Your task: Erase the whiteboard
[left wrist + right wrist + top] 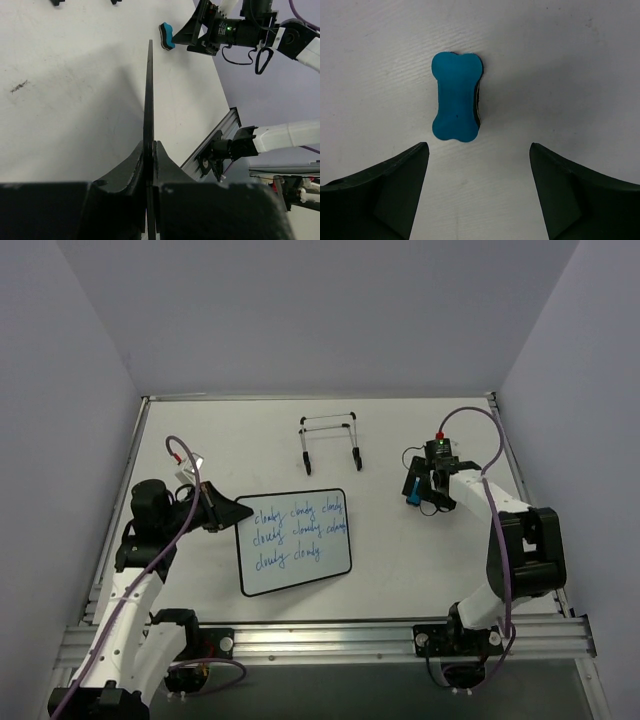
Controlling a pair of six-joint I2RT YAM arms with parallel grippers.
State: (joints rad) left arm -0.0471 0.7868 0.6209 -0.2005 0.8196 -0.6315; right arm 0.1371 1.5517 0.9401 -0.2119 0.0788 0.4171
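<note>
The whiteboard [295,543] is held up above the middle of the table, with three lines of blue handwriting on it. My left gripper [233,514] is shut on its left edge. In the left wrist view the board [149,95] shows edge-on as a thin black line running away from the closed jaws. The blue bone-shaped eraser [456,97] lies on the table to the right. My right gripper [479,150] hovers just short of it, open, with nothing between its fingers. The eraser sits ahead of the fingertips and a little to the left.
A thin wire easel stand [330,440] stands behind the board at the back centre. Pale walls close the table on three sides. An aluminium rail [330,640] runs along the near edge. The right arm's purple cable [470,415] loops above its wrist.
</note>
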